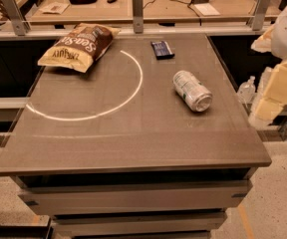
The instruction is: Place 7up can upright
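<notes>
One pale green-white alu 7up can (pixel 192 90) lies sideways, 3 o'clock on grey-brown tabletop (pixel 133 143). Cream gripper (pixel 273 96) beyond at 3, partly cut off, grip state can't tell.
</notes>
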Action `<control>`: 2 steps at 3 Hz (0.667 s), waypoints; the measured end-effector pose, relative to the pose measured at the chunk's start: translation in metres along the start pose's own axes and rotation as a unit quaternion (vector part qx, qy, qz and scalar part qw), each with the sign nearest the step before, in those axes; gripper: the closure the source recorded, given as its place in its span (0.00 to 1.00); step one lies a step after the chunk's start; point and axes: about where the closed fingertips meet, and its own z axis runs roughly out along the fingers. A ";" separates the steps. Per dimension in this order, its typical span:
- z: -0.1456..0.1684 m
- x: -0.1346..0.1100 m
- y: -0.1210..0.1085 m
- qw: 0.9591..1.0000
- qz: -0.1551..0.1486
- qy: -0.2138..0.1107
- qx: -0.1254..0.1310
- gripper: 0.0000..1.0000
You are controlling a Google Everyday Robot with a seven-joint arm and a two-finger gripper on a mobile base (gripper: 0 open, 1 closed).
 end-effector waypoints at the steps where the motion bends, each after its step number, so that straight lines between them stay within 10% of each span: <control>1: 0.013 -0.010 -0.015 0.999 0.039 0.010 -0.029 0.00; 2: 0.027 -0.012 -0.030 0.993 0.107 0.041 -0.037 0.00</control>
